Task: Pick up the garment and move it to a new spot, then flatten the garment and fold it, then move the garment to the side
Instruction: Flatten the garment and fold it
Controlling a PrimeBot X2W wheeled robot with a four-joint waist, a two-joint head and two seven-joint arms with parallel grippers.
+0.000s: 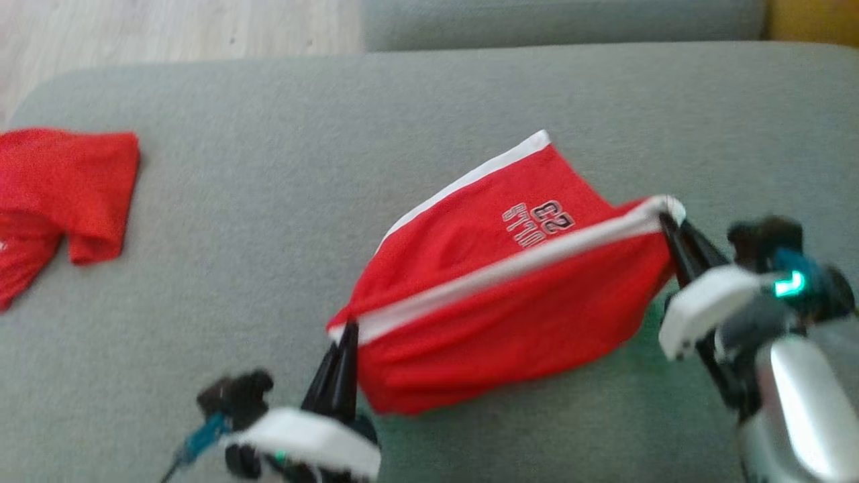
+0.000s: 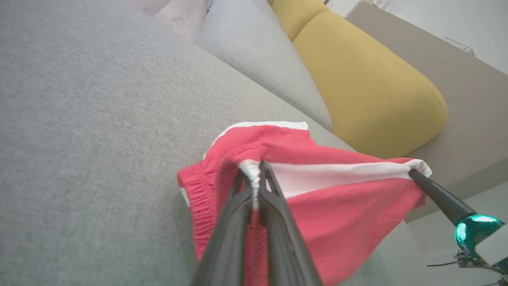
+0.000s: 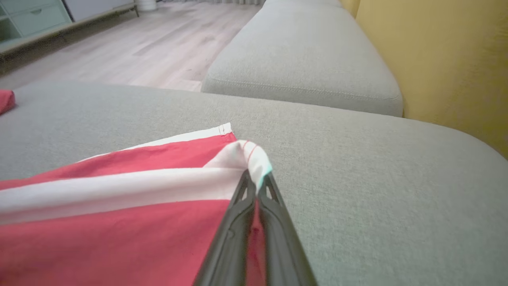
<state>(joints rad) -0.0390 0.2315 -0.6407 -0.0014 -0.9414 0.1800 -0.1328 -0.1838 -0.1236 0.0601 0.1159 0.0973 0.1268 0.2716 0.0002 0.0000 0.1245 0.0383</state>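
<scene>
Red shorts (image 1: pixel 510 295) of thin fabric, with white bands and a dark "23" print, are stretched between my two grippers in the head view. They sit over the middle of the grey upholstered sofa seat (image 1: pixel 268 201). My left gripper (image 1: pixel 345 332) is pinched tight on the near-left end of the white band. My right gripper (image 1: pixel 668 221) is clamped the same way on the far-right end, so the band runs taut between them. The red cloth sags below that line, and the printed panel slopes away to a white-edged corner farther back. I cannot tell whether the lowest fold touches the seat. A second crumpled red garment (image 1: pixel 60 188) lies well apart at the seat's left edge. Pale wood floor (image 1: pixel 168 27) and a second grey cushion (image 1: pixel 557 23) show beyond.

From the left wrist view, the left gripper (image 2: pixel 256 169) has its dark fingers pressed together on a gathered bit of white hem. The shorts (image 2: pixel 337 206) spread to the right, where the right gripper (image 2: pixel 414 172) pinches the other corner. The grey seat (image 2: pixel 99 119) lies underneath, and a mustard-yellow rounded cushion (image 2: pixel 365 79) sits behind.

From the right wrist view, the right gripper (image 3: pixel 256 178) is closed on a bunched white corner. The shorts (image 3: pixel 119 222) fan out to the left above the grey seat (image 3: pixel 377 178). The second grey cushion (image 3: pixel 301 59) butts against the seat's far side, and a yellow backrest (image 3: pixel 436 59) stands at the right. The wood floor (image 3: pixel 139 39) is beyond, and a sliver of the other red garment (image 3: pixel 6 101) sits at the far left.
</scene>
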